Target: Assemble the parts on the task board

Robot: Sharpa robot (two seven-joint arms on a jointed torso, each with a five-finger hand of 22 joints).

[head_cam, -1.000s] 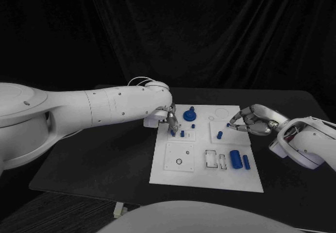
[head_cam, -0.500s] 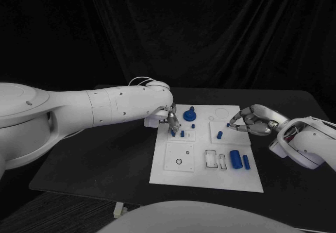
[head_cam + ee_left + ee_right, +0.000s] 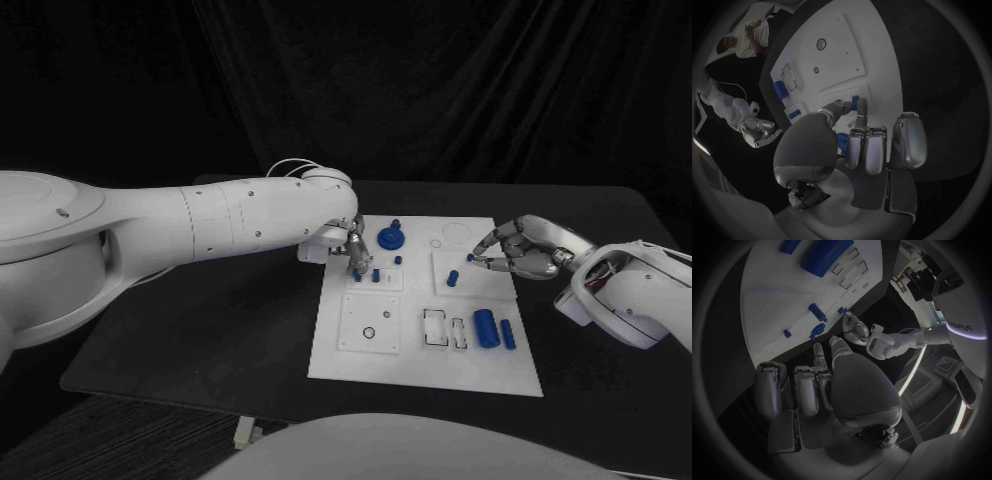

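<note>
The white task board [image 3: 378,355] lies mid-table. My left hand [image 3: 343,246] hovers over its far left corner and pinches a small blue peg [image 3: 857,103] between thumb and a finger, tip down near the board [image 3: 837,55]. A round blue knob [image 3: 391,238] and two short pegs [image 3: 376,274] stand beside it. My right hand [image 3: 519,251] hangs over the board's right edge with its fingers curled. Its fingertips are next to a small blue piece [image 3: 472,257]; I cannot tell whether they hold it. Another peg [image 3: 451,279] stands just below that piece.
A thick blue cylinder [image 3: 486,327] and a thin one [image 3: 508,333] lie at the board's near right, beside rectangular slots [image 3: 436,323]. A square plate with small holes [image 3: 371,322] sits near left. The black table [image 3: 202,330] extends left of the board.
My left hand has stayed still with the peg. The right hand and the parts on the board have not moved.
</note>
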